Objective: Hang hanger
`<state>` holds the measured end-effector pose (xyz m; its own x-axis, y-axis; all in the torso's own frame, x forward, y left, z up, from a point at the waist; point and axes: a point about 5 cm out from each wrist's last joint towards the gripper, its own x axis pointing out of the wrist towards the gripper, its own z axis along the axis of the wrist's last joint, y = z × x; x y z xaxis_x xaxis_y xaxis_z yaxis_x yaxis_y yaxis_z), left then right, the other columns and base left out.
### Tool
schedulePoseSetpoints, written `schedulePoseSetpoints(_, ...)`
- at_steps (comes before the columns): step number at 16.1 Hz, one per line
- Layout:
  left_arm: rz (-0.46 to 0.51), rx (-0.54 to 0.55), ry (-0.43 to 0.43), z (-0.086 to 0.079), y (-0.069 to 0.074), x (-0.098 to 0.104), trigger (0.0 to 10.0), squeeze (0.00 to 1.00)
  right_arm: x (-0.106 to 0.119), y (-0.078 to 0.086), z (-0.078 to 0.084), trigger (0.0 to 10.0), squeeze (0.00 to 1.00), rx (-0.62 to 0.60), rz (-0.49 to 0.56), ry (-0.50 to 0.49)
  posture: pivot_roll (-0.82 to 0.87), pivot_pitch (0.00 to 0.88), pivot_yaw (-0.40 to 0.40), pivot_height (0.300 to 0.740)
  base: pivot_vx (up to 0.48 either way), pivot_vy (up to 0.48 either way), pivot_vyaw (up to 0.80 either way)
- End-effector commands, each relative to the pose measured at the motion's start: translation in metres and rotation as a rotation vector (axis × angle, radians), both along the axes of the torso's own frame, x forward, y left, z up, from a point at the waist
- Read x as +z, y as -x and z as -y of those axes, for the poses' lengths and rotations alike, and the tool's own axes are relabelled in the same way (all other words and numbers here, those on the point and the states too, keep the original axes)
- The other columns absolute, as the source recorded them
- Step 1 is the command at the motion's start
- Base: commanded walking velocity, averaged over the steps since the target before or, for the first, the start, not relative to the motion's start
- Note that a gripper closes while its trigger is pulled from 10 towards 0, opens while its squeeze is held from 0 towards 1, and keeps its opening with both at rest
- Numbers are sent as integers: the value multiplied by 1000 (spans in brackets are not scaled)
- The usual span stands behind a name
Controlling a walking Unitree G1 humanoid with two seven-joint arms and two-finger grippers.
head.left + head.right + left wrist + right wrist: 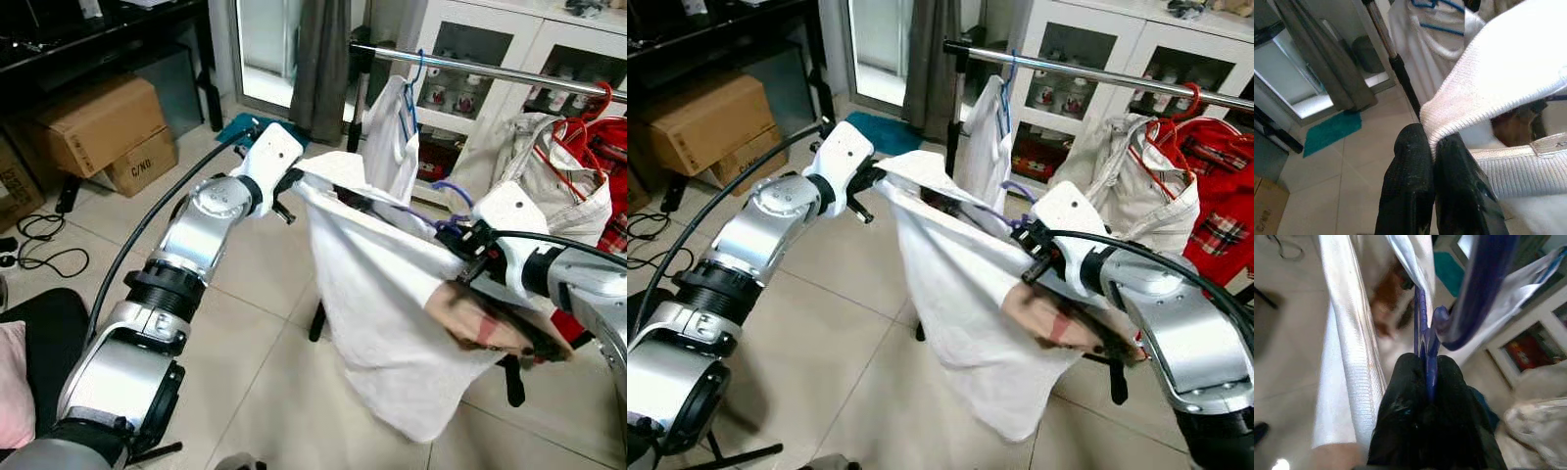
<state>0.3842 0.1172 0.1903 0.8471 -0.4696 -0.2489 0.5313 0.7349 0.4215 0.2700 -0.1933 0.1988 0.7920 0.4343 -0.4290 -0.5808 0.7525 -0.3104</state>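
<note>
The purple hanger (1422, 328) sits pinched between the pressed-together fingers of the right gripper (1036, 257), its thin plastic bar running away from the jaws toward the left gripper (294, 181), so its long axis lies roughly from 4 o'clock up to 10 o'clock across the head views. Its hook (453, 188) curls up just above the right gripper, and the metal rail (490, 69) stands beyond it at about 1 o'clock — the right arm is plainly the nearer one. The left gripper's fingers (1410, 181) are shut on the ribbed edge of the white garment (377, 313), holding the soft knit stretched out. The garment hangs limp and heavy below, a skin-toned patch at its lower right. A blue hanger (411, 83) with a white top already occupies the rail's near end.
</note>
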Motion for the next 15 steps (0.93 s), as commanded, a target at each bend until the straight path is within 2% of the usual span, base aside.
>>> schedulePoseSetpoints(1, -12, 66, -10, -12, -1, -8, 0, 0, 11, 4, 2, 0, 0, 22, 8, -83, -48, 0, -22, 740, 0, 0, 0)
schedulePoseSetpoints(3, -5, 67, 3, -12, -1, -9, 0, 0, 13, 6, 3, 0, 0, 34, 16, -67, -50, 0, -20, 740, 0, 0, 0)
schedulePoseSetpoints(4, 23, 55, 33, -8, -3, -2, 0, 0, 8, 8, 1, 0, 0, 80, 1, 23, -52, 0, -19, 740, 0, 0, 0)
schedulePoseSetpoints(5, 54, 38, 67, -3, -5, 7, 0, 0, 0, 11, -6, 0, 0, 129, -24, 92, -54, 0, -19, 740, 0, 0, 0)
schedulePoseSetpoints(7, 117, -23, 141, 15, -11, 34, 0, 0, -17, 10, -34, 0, 0, 170, -43, 101, -50, 0, -20, 740, 0, 0, 0)
schedulePoseSetpoints(8, 135, -55, 146, 24, -12, 45, 0, 0, -19, 3, -44, 0, 0, 121, -15, 80, -49, 0, -21, 740, 0, 0, 0)
schedulePoseSetpoints(10, 148, -100, 155, 33, -11, 55, 0, 0, -18, -7, -50, 0, 0, 52, 25, 56, -52, 0, -15, 740, 0, 0, 0)
schedulePoseSetpoints(12, 145, -153, 118, 42, -8, 56, 0, 0, -13, -18, -55, 0, 0, -3, 54, 14, -54, 0, -11, 740, 0, 0, 0)
schedulePoseSetpoints(13, 133, -192, 46, 48, -5, 48, 0, 0, -5, -28, -61, 0, 0, -47, 67, -83, -55, 0, -10, 740, 0, 0, 0)
schedulePoseSetpoints(15, 115, -226, -14, 54, -3, 37, 0, 0, 6, -37, -65, 0, 0, -92, 81, -212, -55, 0, -8, 740, 0, 0, 0)
